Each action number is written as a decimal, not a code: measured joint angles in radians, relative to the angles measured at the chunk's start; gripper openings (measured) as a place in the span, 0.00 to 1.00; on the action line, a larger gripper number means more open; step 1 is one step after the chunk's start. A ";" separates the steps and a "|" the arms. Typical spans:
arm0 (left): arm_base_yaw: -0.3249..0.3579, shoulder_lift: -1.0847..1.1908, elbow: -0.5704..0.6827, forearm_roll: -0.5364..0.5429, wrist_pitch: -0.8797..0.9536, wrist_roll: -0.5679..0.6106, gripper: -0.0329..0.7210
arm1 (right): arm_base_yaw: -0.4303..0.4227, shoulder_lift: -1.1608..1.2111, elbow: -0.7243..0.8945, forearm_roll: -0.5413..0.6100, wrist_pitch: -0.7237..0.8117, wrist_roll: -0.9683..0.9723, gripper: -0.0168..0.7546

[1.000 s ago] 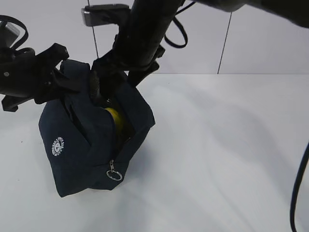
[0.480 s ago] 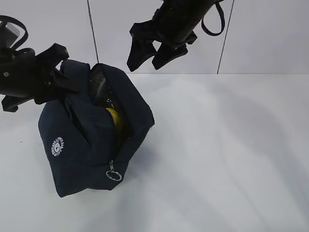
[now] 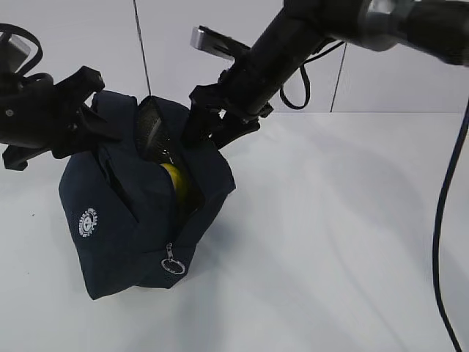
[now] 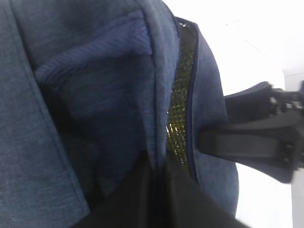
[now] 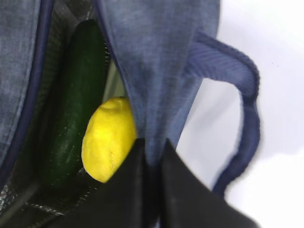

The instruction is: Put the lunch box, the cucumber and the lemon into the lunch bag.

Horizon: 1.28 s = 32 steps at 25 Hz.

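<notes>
The navy lunch bag (image 3: pixel 124 227) stands on the white table with its mouth held apart. My left gripper (image 3: pixel 102 121) is shut on the bag's left rim; the left wrist view shows that fabric (image 4: pixel 95 95) pinched between the jaws of the left gripper (image 4: pixel 159 161). My right gripper (image 3: pixel 209 136) sits at the right flap, and in the right wrist view the right gripper (image 5: pixel 151 152) has the blue flap (image 5: pixel 152 47) between its jaws. Inside lie the dark green cucumber (image 5: pixel 76 104) and the yellow lemon (image 5: pixel 107 140), the lemon (image 3: pixel 174 180) also visible from outside. The lunch box is hidden.
A metal ring zipper pull (image 3: pixel 173 265) hangs at the bag's front corner. One loop handle (image 5: pixel 242 95) droops outside the right flap. White table (image 3: pixel 337 242) stretches to the right, with a tiled wall behind. A black cable (image 3: pixel 440 242) hangs at the right edge.
The right gripper lifted out of the bag's mouth, rose above it, then came back down onto the right flap with its jaws closing. The left gripper and bag stayed put.
</notes>
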<state>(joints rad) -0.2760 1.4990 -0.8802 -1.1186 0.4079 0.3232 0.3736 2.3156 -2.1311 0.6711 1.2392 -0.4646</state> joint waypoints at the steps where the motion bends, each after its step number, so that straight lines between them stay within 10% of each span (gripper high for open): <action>1: 0.000 0.000 0.000 0.000 0.000 0.000 0.05 | 0.000 0.006 0.000 0.015 -0.002 -0.018 0.62; 7: 0.000 0.000 0.000 0.000 0.000 0.000 0.05 | 0.000 0.007 0.000 0.049 -0.003 -0.097 0.06; 32: -0.136 0.006 -0.072 -0.033 0.030 0.032 0.05 | -0.001 -0.202 0.027 -0.226 0.018 0.147 0.05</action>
<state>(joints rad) -0.4119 1.5054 -0.9526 -1.1512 0.4377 0.3554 0.3729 2.1137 -2.1036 0.4449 1.2571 -0.3173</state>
